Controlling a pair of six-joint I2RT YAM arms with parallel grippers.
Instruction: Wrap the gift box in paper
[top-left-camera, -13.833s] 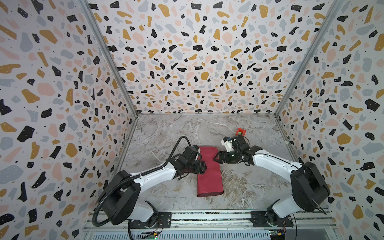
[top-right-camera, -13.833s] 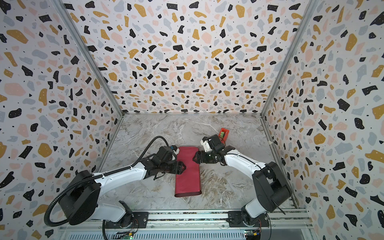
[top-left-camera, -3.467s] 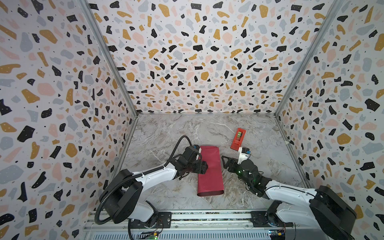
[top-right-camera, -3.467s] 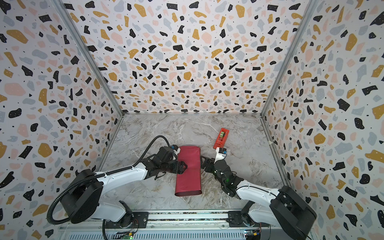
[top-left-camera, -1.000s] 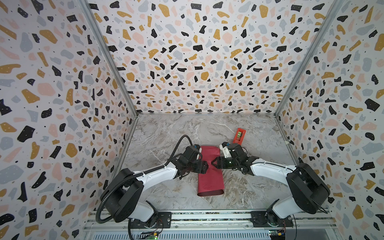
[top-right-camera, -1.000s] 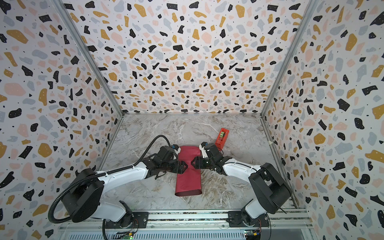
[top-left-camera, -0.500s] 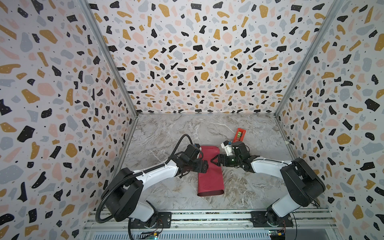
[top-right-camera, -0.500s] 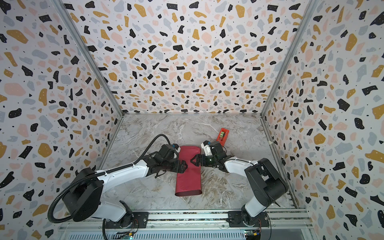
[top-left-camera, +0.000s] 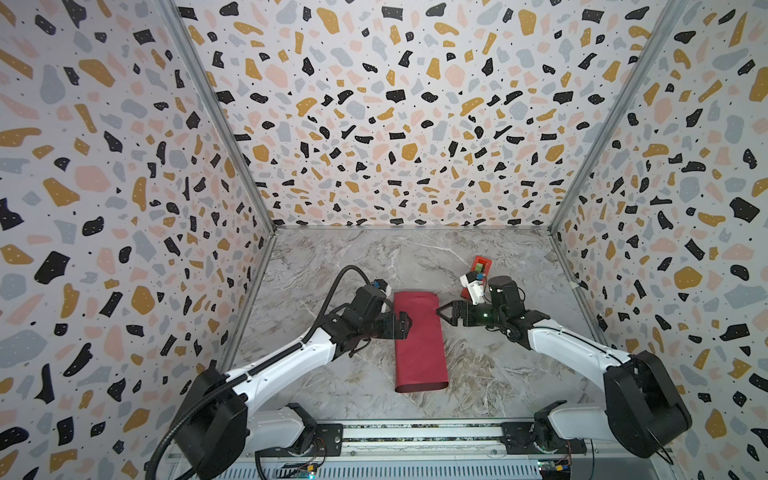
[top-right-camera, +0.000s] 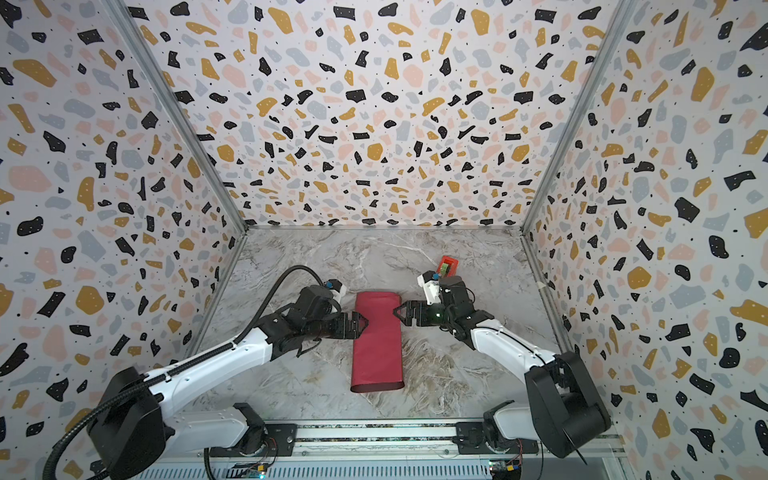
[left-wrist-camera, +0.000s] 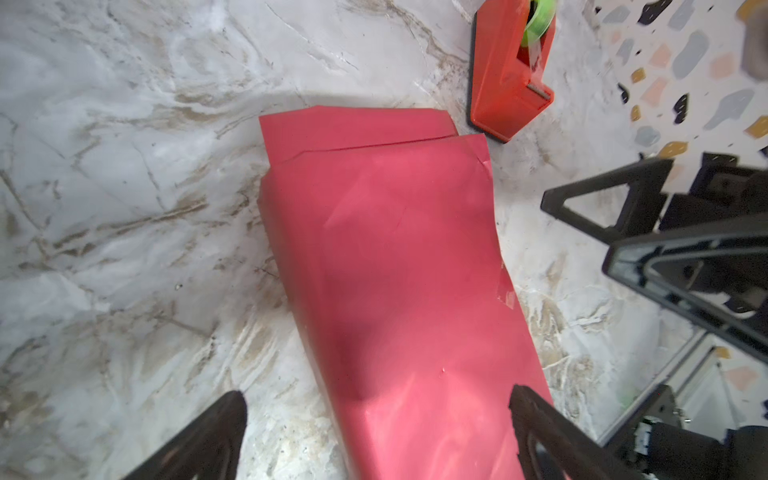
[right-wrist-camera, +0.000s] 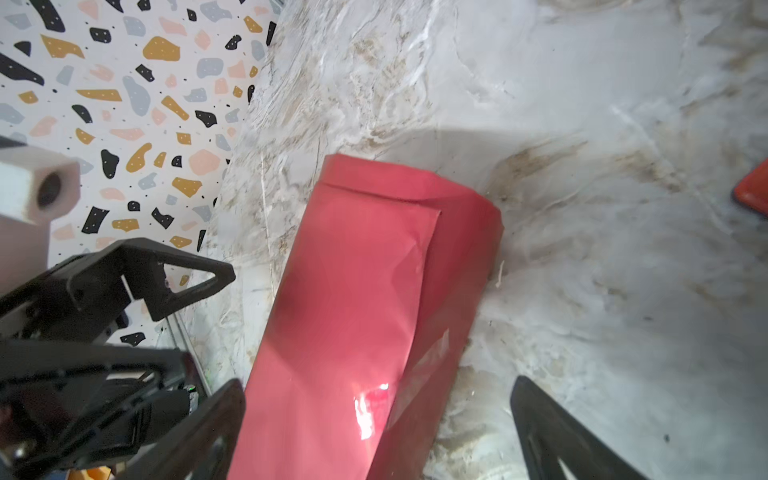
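The paper (top-left-camera: 419, 345) (top-right-camera: 376, 345) lies on the marble table as a long crimson tube, its far end folded flat and its near end open. The gift box is hidden inside it. A clear tape strip (right-wrist-camera: 428, 357) sits on the lengthwise seam. My left gripper (top-left-camera: 405, 324) (top-right-camera: 362, 324) stands open at the tube's left edge; in the left wrist view the paper (left-wrist-camera: 395, 270) runs under its spread fingers (left-wrist-camera: 378, 397). My right gripper (top-left-camera: 441, 312) (top-right-camera: 397, 312) is open at the right edge, over the paper (right-wrist-camera: 365, 299), jaws (right-wrist-camera: 378, 384) holding nothing.
A red-orange tape dispenser (top-left-camera: 481, 266) (top-right-camera: 448, 266) (left-wrist-camera: 507, 70) with a green roll stands behind the right wrist, near the paper's far right corner. Patterned walls close in the table on the left, back and right. A metal rail (top-left-camera: 415, 432) runs along the front edge.
The right gripper has shifted to the right and a little toward the back, and spread its jaws wider. The left gripper has hardly moved. The paper lies as before.
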